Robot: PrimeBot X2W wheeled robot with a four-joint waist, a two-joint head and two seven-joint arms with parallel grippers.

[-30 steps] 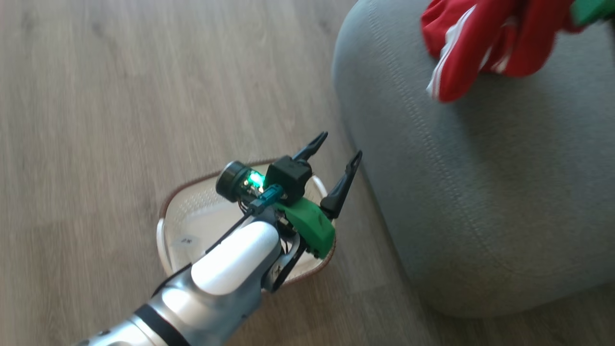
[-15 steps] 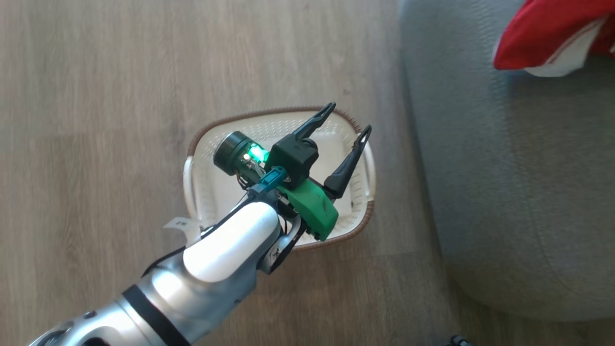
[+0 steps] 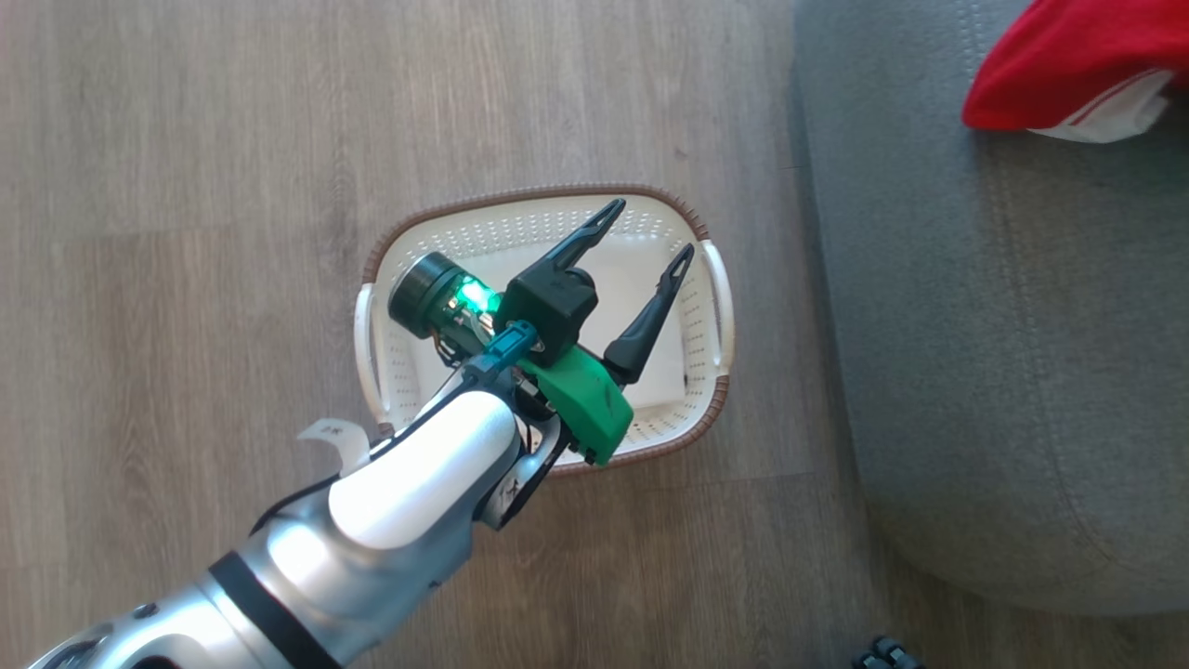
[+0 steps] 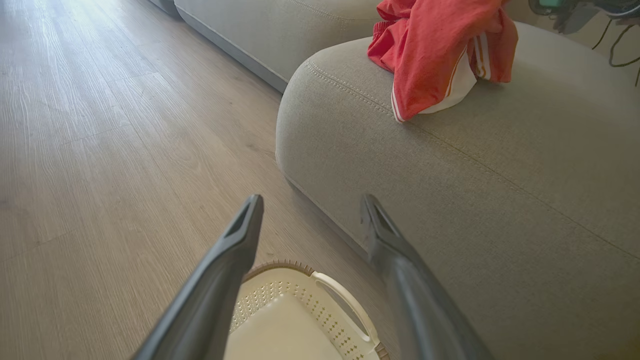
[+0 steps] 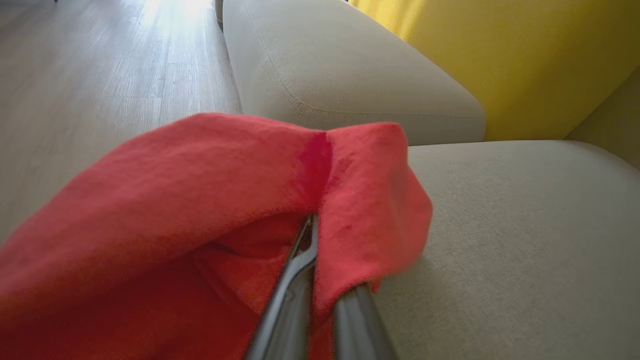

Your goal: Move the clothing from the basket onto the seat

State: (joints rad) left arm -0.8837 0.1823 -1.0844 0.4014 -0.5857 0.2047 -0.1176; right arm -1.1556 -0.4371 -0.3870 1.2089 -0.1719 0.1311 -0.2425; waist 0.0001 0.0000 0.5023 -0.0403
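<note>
Red clothing (image 5: 200,200), pinched in the closed right claw (image 5: 312,225), is draping onto the seat (image 5: 500,225); left claw (image 3: 652,228) is hovering wide over the basket (image 3: 539,195). Risk: releasing near the rounded edge, it may be sliding off.

Head cam top-down over basket (image 3: 539,193); 2 wrist cams low, right at seat (image 4: 500,175), left over basket

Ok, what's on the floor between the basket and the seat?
Nothing. The head view shows bare wood floor there; the basket and the seat stand apart.
</note>
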